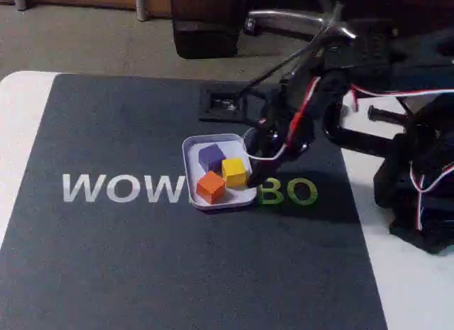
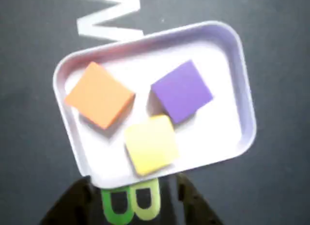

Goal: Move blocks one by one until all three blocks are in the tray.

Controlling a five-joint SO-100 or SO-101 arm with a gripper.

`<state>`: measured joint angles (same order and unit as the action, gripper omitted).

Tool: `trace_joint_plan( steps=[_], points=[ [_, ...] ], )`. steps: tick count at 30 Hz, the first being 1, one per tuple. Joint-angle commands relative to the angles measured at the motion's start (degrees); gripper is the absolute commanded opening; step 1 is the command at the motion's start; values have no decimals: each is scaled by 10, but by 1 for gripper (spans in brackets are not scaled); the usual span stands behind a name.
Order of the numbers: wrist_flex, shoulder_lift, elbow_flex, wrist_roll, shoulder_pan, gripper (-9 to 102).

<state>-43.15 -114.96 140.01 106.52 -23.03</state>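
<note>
Tray [image 2: 236,55] on dark mat [image 1: 142,259], long axis tilted up-right in wrist view. Holds orange block [image 2: 99,94], purple block [image 2: 182,91], yellow block [image 2: 151,144]. Gripper [image 2: 133,196] spread apart, empty, just beside tray's edge.

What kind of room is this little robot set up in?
Probably an office or hobby room: an office chair base stands on the floor behind a white table with a printed dark mat.

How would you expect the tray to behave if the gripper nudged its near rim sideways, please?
The tray would probably slide rather than tip: it looks shallow, low-rimmed and flat on the mat. It seems thin and light, so even a small push may shift it. The orange block, purple block and yellow block lie loose inside and would likely ride along or jostle.
</note>
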Motion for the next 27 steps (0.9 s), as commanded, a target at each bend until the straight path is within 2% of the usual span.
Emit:
trace_joint_plan(
  steps=[1,5,13,20,22,27],
  points=[
    [3,-89,31,5,13,20],
    [-11,-214,85,0,40,20],
    [-89,-421,146,-35,98,20],
    [-99,-650,279,-35,136,13],
    [-129,-724,317,-31,142,12],
    [-197,-746,332,-39,178,6]
  ],
)
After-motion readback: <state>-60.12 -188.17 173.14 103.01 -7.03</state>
